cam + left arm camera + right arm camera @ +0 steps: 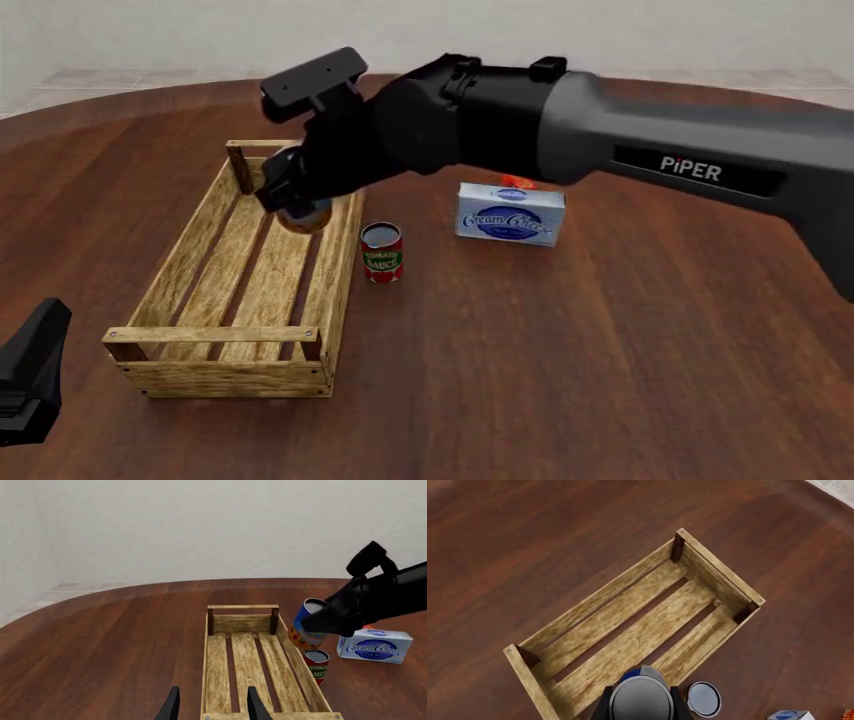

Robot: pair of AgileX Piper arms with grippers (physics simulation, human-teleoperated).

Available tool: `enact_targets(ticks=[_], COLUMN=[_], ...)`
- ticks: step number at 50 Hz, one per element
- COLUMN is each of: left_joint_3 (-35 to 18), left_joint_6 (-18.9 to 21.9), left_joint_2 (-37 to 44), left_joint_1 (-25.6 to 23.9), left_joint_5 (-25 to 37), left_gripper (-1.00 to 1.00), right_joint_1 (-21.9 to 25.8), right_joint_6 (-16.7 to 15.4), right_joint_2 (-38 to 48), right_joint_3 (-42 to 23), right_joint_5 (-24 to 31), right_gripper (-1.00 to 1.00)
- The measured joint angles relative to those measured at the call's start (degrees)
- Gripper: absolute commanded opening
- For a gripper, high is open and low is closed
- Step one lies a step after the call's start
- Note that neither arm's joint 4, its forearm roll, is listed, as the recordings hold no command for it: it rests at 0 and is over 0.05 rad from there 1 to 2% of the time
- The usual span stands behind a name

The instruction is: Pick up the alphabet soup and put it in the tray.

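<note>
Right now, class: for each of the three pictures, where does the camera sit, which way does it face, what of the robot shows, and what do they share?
Left wrist: low at the tray's near end, facing along it; left end effector open, right arm crossing.
Front: above the table, looking forward and down; right arm over the tray.
Right wrist: above, looking down; right end effector holds the soup.
Shared: tray, tomato can, cream cheese.
</note>
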Motion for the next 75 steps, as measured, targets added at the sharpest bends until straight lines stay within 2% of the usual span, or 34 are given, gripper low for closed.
enact_targets(ticks=[50,75], left_joint_3=[0.0,0.0], left_joint_6=[0.0,0.0], left_joint_2=[0.0,0.0], left_joint_1=[0.0,0.0], left_joint_5=[0.0,0.0], left_gripper=[1.00,1.00], right_joint_1=[0.1,-0.6], right_joint_6=[1.6,1.8], right_joint_2=[11.0,16.2], right_joint_3=[-5.9,-9.6], right_joint_5=[-1.6,-0.6], right_gripper=[-1.00,-1.00])
